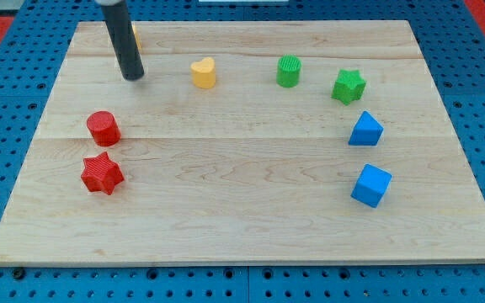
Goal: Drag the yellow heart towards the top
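The yellow heart (pixel 203 72) lies on the wooden board in the upper middle of the view. My tip (pixel 132 76) rests on the board to the heart's left, well apart from it, at about the same height in the view. A small bit of another yellow block (pixel 137 36) shows behind the rod near the top left; its shape is hidden.
A red cylinder (pixel 103 128) and a red star (pixel 101 173) sit at the left. A green cylinder (pixel 288 71) and a green star (pixel 349 86) sit at the upper right. A blue triangular block (pixel 365 130) and a blue cube (pixel 370 185) sit at the right. The board's top edge (pixel 242 23) runs above the heart.
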Controlling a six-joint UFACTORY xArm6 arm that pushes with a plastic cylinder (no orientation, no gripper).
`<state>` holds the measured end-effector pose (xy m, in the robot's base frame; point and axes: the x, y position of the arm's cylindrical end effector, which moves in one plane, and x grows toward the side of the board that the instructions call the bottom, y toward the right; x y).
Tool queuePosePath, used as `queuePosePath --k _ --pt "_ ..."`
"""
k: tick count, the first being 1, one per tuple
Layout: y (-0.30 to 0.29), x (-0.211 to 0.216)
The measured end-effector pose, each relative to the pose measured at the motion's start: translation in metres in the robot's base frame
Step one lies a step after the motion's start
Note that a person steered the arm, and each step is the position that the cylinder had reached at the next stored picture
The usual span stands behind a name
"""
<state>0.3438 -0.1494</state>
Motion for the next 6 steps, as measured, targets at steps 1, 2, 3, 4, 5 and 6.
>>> queuePosePath --k 1,2,3,4,5,6 --pt "0.084 0.003" --pt "0.109 -0.009" --pt "0.09 -0.04" --pt "0.076 -0.035" --pt "0.068 -0.025" --pt "0.067 -0.044"
